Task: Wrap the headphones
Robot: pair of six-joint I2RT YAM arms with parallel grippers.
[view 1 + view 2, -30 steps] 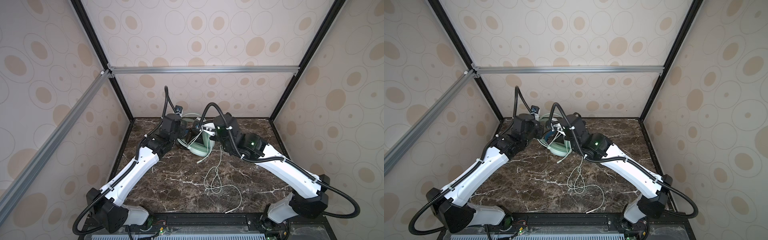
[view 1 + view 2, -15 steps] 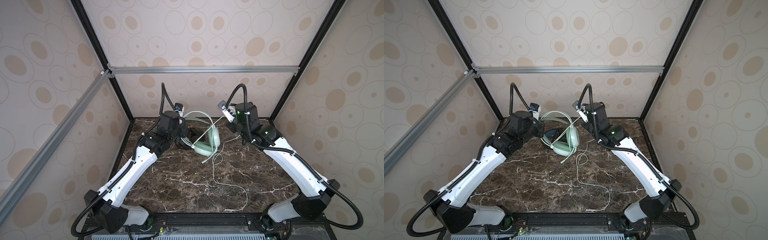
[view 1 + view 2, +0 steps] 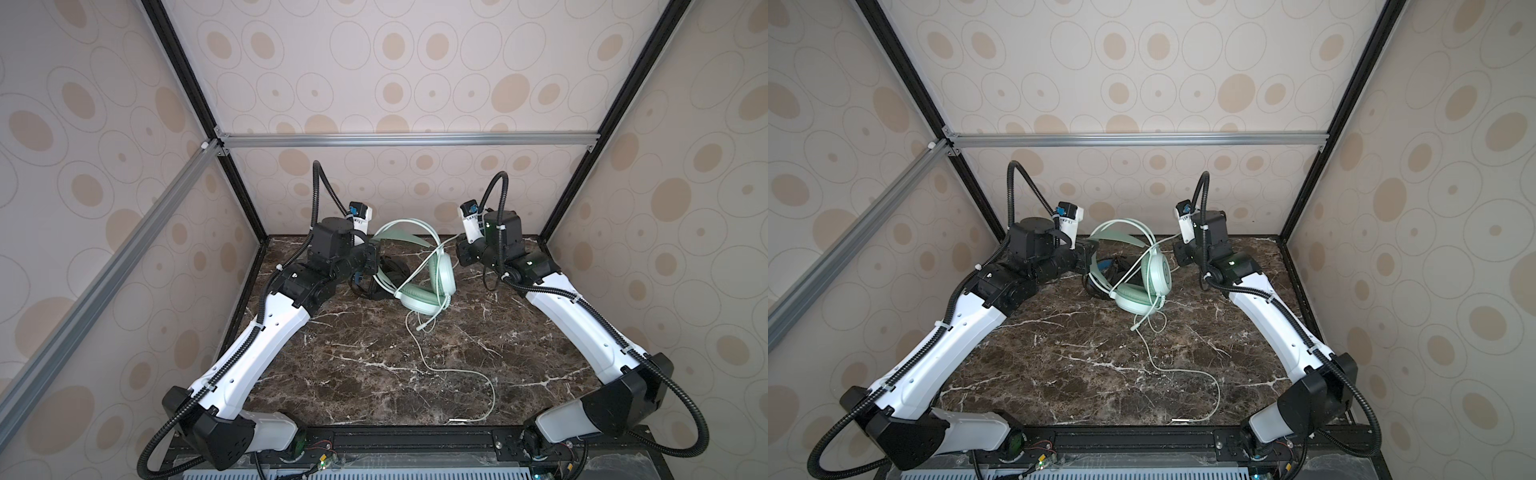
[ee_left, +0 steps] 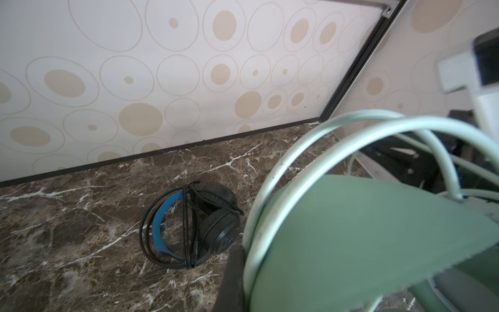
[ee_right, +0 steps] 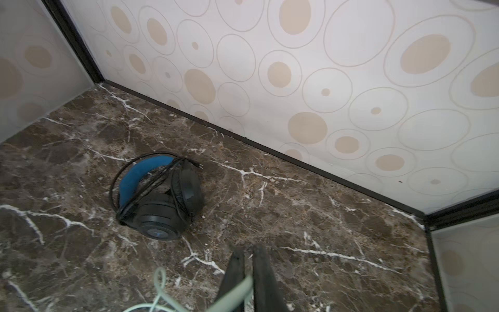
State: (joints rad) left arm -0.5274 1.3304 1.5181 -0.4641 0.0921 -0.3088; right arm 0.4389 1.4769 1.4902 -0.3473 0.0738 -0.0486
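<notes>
The mint-green headphones (image 3: 444, 270) (image 3: 1156, 270) hang tilted over the back middle of the table, both earcups clear of the marble. My left gripper (image 3: 370, 266) (image 3: 1090, 259) is shut on their headband (image 4: 351, 229). The pale green cable (image 3: 457, 365) (image 3: 1183, 370) crosses over the headband and earcups. It runs tight to my right gripper (image 3: 459, 254) (image 3: 1177, 254) (image 5: 248, 252), which is shut on it. The rest trails to a plug (image 3: 457, 420) near the front edge. The black headphones (image 4: 213, 224) (image 5: 159, 205) lie flat behind, their thin cable wound around them.
The marble table (image 3: 353, 374) is closed in by patterned walls at the back and both sides, with black frame posts in the corners. An aluminium bar (image 3: 407, 139) crosses overhead. A black rail (image 3: 395, 440) runs along the front edge.
My right gripper has swung from the middle beside the headphones out to the back right, drawing the cable taut. The loose loops on the table have straightened. The left gripper has stayed on the headband.
</notes>
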